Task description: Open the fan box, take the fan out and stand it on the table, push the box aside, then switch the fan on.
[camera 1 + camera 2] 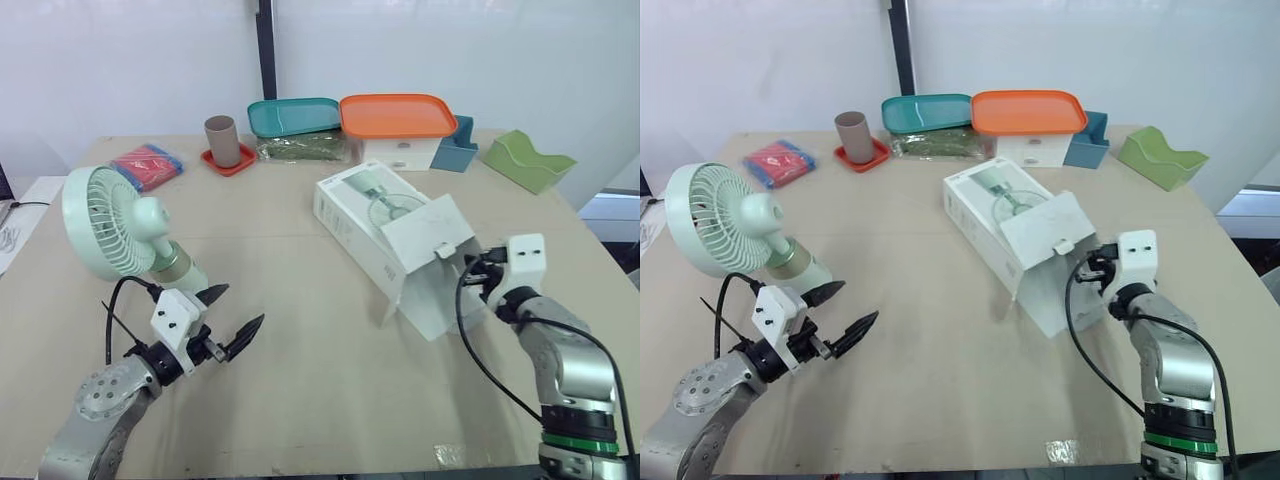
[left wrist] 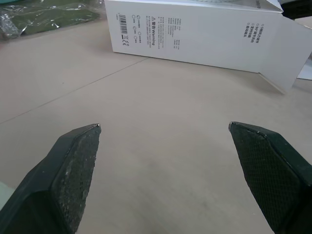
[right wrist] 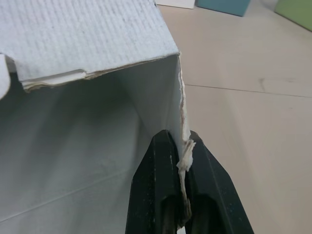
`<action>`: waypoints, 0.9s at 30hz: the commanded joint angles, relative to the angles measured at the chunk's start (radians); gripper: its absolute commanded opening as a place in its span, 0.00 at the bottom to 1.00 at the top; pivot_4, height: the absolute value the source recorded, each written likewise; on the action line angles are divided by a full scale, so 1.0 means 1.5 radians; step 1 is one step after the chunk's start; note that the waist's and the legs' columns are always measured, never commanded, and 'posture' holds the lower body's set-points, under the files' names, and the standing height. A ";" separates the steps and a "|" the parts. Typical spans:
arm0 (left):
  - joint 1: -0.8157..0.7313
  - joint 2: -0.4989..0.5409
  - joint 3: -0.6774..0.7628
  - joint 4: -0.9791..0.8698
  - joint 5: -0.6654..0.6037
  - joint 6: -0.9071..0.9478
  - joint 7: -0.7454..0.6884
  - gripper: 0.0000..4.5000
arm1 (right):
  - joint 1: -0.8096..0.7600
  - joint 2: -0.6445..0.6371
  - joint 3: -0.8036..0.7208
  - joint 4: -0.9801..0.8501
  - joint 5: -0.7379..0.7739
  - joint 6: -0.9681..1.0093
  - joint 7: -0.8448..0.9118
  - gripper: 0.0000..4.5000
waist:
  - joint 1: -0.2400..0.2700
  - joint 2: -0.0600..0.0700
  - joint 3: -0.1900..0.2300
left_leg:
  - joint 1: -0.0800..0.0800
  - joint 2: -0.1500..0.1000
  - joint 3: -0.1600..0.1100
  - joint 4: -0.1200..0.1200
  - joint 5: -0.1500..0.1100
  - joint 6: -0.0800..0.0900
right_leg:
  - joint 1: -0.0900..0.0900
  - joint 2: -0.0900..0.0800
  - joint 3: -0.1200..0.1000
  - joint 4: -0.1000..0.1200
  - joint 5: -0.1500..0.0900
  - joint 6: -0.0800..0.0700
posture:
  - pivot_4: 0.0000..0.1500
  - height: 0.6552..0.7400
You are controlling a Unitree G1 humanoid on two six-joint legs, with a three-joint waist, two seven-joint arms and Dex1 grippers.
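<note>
Fingers of left gripper (image 1: 238,306): spread wide, holding nothing, upper tip just beside the base of the fan (image 1: 105,222), which stands upright on the table's (image 1: 330,400) left side. Right gripper (image 3: 180,146): pinching the torn wall edge of the opened box (image 1: 370,215), mid-table. Bare tabletop between grippers.

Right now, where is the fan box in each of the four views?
Left eye view: fan box, right of centre.
Right eye view: fan box, right of centre.
Left wrist view: fan box, beyond the open left gripper.
Right wrist view: fan box, edge pinched by the right gripper.
Shared landmark: green packet beyond its far end.
</note>
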 commanded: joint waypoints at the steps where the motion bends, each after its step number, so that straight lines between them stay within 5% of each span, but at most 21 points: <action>1: -0.009 0.005 0.002 -0.007 -0.002 -0.014 -0.012 1.00 | 0.006 -0.013 -0.028 -0.005 0.002 -0.014 -0.009 0.03 | -0.001 0.000 0.000 | 0.000 0.000 0.000 0.000 0.000 0.000 | 0.000 0.000 0.000 0.000 0.000 0.000 | 1.00 1.00; 27: -0.022 0.015 -0.016 -0.021 -0.041 0.007 -0.061 1.00 | 0.011 -0.013 -0.247 0.021 -0.012 0.184 -0.277 0.03 | 0.003 0.002 -0.001 | -0.002 0.000 0.003 0.000 -0.001 0.001 | 0.001 0.001 0.003 0.000 0.000 0.000 | 1.00 1.00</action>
